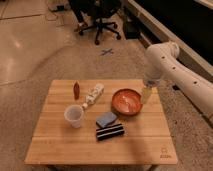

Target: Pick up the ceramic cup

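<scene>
The ceramic cup point(74, 116) is small, white and handleless, standing upright on the left half of the wooden table point(60, 145). The gripper point(146, 94) hangs from the white arm point(167, 67) at the table's right side, just right of the red-orange bowl point(126, 101) and far from the cup.
A small brown bottle point(76, 90) and a white bottle lying on its side point(93, 95) sit behind the cup. A blue sponge point(106, 119) and a black striped packet point(110, 132) lie in the middle. An office chair point(100, 15) stands on the floor behind.
</scene>
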Controlling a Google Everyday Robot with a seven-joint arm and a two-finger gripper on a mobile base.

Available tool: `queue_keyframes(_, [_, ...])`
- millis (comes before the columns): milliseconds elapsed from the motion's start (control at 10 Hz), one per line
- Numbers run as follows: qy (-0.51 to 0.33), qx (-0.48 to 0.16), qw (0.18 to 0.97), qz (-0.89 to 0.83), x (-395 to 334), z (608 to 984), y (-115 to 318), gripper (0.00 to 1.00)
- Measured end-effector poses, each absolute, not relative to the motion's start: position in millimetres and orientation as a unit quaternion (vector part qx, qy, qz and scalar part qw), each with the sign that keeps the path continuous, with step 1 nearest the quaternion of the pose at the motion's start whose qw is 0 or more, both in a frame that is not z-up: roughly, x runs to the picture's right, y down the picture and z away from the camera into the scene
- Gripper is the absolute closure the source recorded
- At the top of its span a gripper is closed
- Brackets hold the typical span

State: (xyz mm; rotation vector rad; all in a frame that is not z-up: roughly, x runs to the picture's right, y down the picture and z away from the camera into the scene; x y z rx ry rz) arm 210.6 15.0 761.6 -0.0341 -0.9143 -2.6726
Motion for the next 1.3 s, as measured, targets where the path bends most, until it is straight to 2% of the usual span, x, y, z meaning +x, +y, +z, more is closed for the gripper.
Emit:
queue_keyframes(200, [-0.322, 0.011, 0.131, -0.938, 187.0, 759.8, 13.8, 0.2])
queue_keyframes(500, [-0.324, 0.094, 0.011, -0.941, 85.9, 742.9, 23.7, 0.2])
queue_keyframes(700, [-0.323, 0.128, -0.048, -0.936, 40.4, 735.3, 34.8, 0.2])
queue_keyframes(1300, [-0.297, 0.243, -0.25, -0.889, -74.1, 721.0, 103.5, 0.2])
